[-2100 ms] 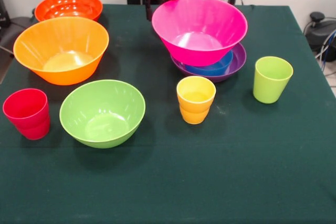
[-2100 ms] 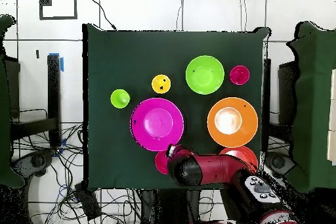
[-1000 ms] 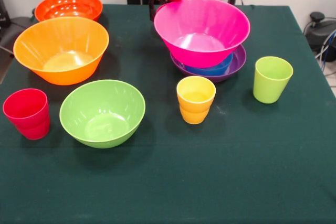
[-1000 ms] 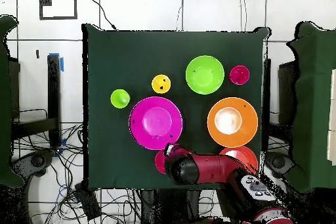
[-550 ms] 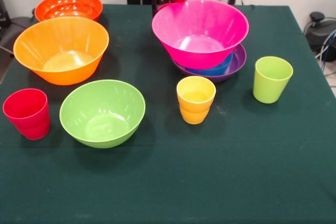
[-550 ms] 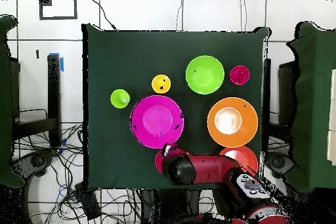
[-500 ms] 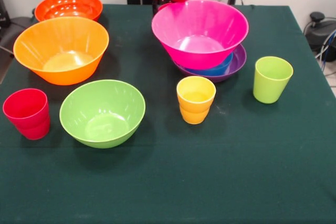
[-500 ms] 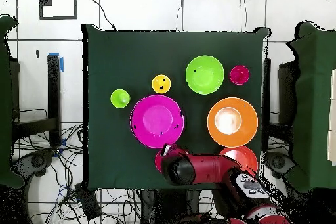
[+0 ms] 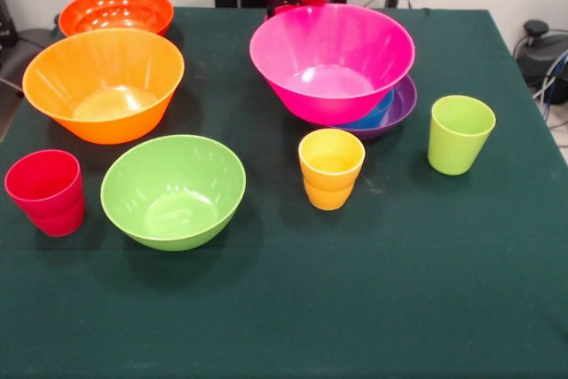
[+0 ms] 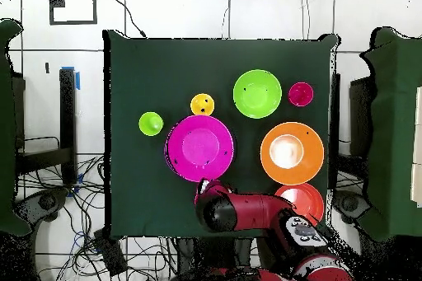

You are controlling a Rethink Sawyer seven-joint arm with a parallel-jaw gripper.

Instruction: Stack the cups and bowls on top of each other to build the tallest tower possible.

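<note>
The large pink bowl [image 9: 333, 68] [image 10: 199, 147] sits tilted over the small blue bowl [image 9: 374, 113], which is nested in the purple bowl [image 9: 404, 99]. My gripper [image 9: 290, 8] [image 10: 203, 185] is at the pink bowl's far rim, shut on it, with its tips mostly hidden behind the rim. In front stand the yellow cup [image 9: 330, 168] and the lime green cup [image 9: 460, 135]. The red cup [image 9: 46, 191] stands at the left edge. Loose on the cloth are the lime green bowl [image 9: 173, 191], the light orange bowl [image 9: 104, 84] and the red-orange bowl [image 9: 115, 11].
A dark green cloth covers the table [image 9: 355, 290]. Cables and dark equipment [image 9: 541, 51] lie off its right side. In the overhead view the red arm [image 10: 255, 212] reaches in beside the red-orange bowl [image 10: 301, 197].
The gripper has shifted sideways along the far edge. The pink bowl has moved with it, swinging toward the yellow cup and sinking lower over the blue and purple bowls.
</note>
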